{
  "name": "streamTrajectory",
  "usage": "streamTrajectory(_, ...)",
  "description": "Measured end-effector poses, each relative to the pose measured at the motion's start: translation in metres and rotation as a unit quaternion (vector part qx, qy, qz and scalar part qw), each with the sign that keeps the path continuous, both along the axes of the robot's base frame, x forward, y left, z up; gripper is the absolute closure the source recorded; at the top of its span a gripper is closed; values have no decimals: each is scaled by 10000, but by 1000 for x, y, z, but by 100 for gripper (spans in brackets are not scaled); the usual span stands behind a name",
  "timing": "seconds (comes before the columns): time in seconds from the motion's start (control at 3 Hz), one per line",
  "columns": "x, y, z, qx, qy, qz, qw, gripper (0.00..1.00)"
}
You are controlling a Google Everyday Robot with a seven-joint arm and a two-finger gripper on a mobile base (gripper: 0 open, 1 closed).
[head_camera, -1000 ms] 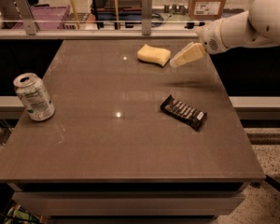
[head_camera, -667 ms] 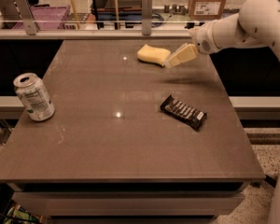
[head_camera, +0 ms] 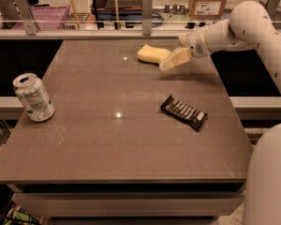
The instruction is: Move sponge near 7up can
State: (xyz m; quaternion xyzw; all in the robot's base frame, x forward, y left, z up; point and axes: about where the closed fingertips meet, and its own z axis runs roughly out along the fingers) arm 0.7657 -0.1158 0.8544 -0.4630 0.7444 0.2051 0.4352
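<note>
Sponge point(head_camera: 152, 54) is seen at the far side of the desk point(head_camera: 107, 153), near the back edge. The claw point(head_camera: 167, 64) is held just beside its right end; whether it is released or clenched cannot be told. The sponge's long side is laid about left to right. The 7up can point(head_camera: 33, 97) is stood well apart, by the left edge, nearer the front. Much bare desk is left between them, and the black wrapper point(head_camera: 183, 112) is found off that path.
</note>
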Motion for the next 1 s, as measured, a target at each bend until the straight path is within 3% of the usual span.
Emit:
streamTrajectory(0.33, 5, 9, -12, 137, 169, 200, 9996, 0)
streamTrajectory(1.0, 5, 11, -13, 155, 208, 215, 9994, 0)
